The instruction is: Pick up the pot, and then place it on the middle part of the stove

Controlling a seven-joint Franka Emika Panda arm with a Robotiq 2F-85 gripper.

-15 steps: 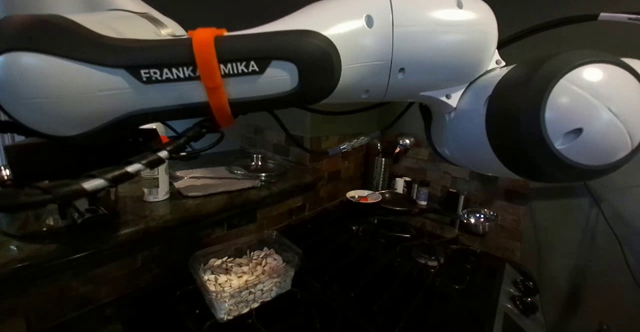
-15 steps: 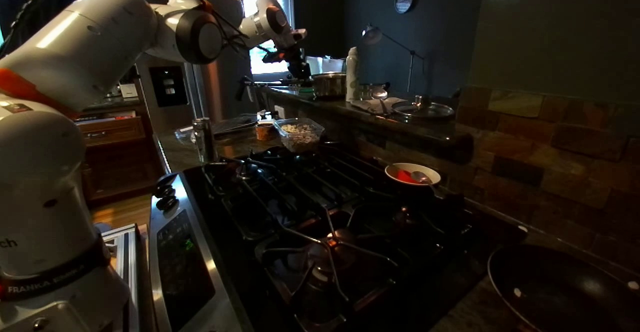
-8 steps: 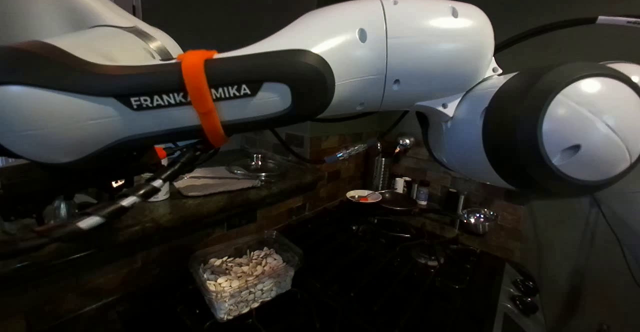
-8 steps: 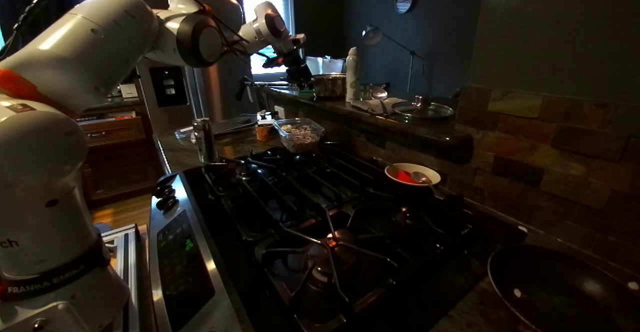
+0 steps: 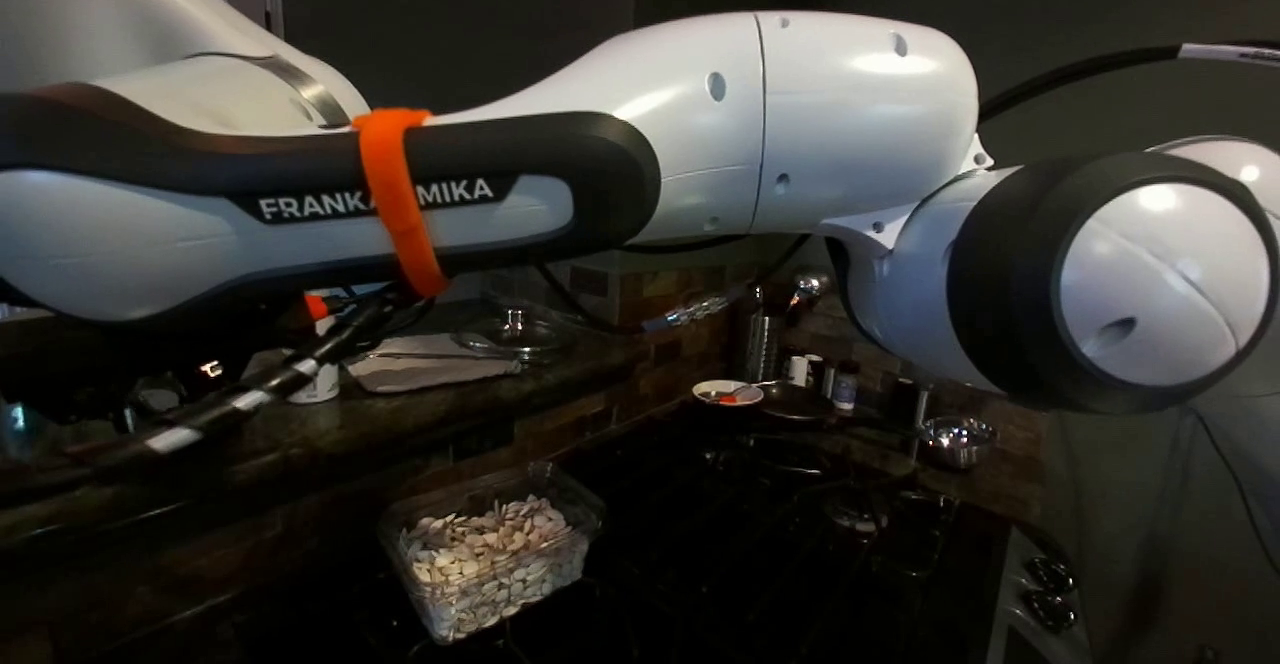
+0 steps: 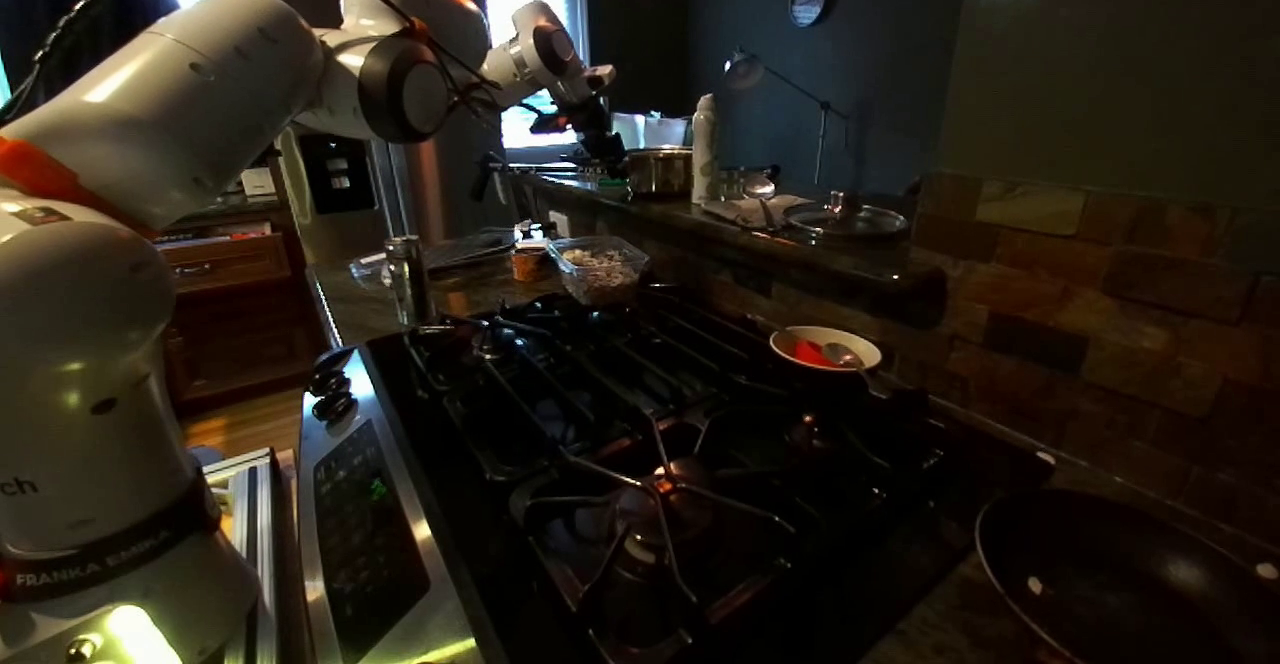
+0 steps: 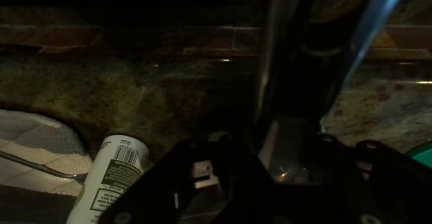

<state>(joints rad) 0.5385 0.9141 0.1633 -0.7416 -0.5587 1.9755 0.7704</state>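
- While gripper stands at saucepan's nine o'clock, grasp appears underway.
- Jaws apart or clamped: cannot tell.
- Next requires grip, lift toward gas cooktop, six o'clock.

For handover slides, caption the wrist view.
Dark end effector, what looks like the pot's handle between its jaws, grip unclear; white can at left.

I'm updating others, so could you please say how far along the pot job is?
Done: the gripper is beside the pot. In hand: the grasp, seemingly at its handle; whether it holds is unclear. Left: lifting it from the raised counter to the middle of the stove.
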